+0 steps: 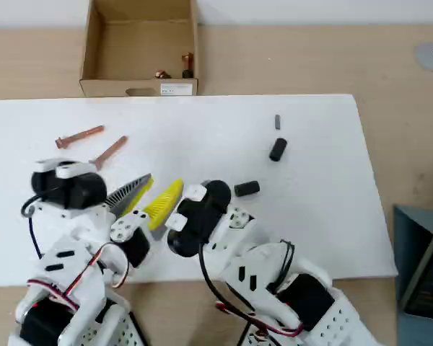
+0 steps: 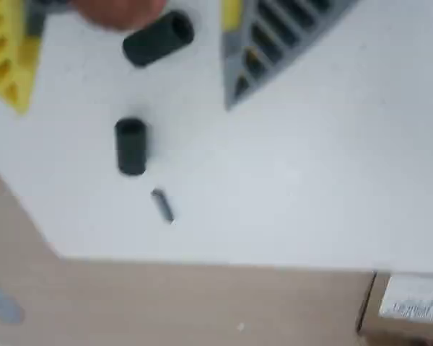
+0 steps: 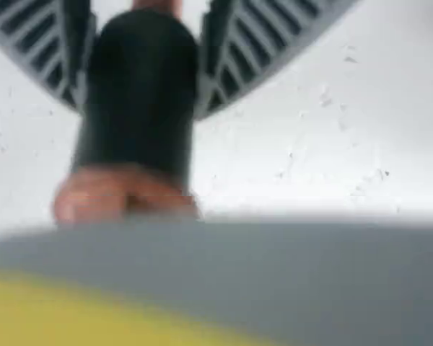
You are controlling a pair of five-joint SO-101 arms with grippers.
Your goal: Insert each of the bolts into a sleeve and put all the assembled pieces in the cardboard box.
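Right, I'm seeing a black sleeve [image 3: 141, 72] with a copper bolt head [image 3: 123, 198] poking out of its end. My right claw [image 3: 138, 108] is clenching it, well apart from the cardboard box [image 1: 86, 43]. My left claw [image 2: 123, 101] is hanging released. Assembled pieces [image 1: 187, 65] are sitting inside the box. Bare bolts [image 1: 79, 136] are lying nearer the box than the loose sleeves [image 1: 277, 149].

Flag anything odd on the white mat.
A small dark sliver lies near a loose sleeve, toward the cardboard box. It is much thinner than the sleeve and looks like a stray part; I cannot tell what it is.
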